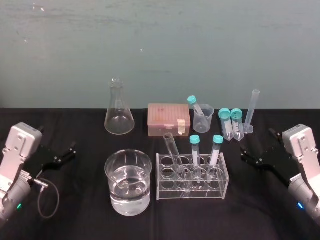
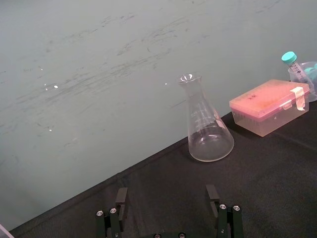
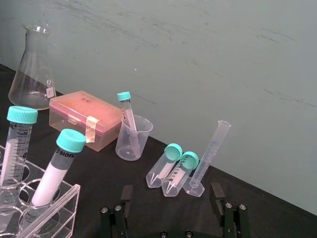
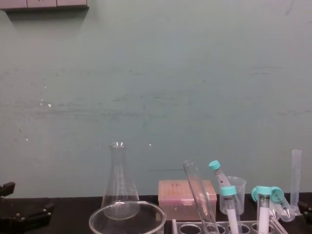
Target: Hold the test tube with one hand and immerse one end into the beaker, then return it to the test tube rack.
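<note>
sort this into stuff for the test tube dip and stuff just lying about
For the job: test tube, beaker, test tube rack; left gripper and right gripper, parked at the sides.
Lying about: conical flask, pink box, plastic cup, teal-capped tubes, measuring cylinder.

A lab: flask [image 1: 119, 116], beaker [image 1: 128, 183], test tube rack [image 1: 192, 177].

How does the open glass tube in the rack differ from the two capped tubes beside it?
The long clear glass test tube is uncapped; the two shorter teal-capped tubes are sealed. The test tube looks empty; the capped tubes hold white contents. The test tube leans left; the capped tubes stand nearer upright. All sit in the pale translucent plastic rack.
</note>
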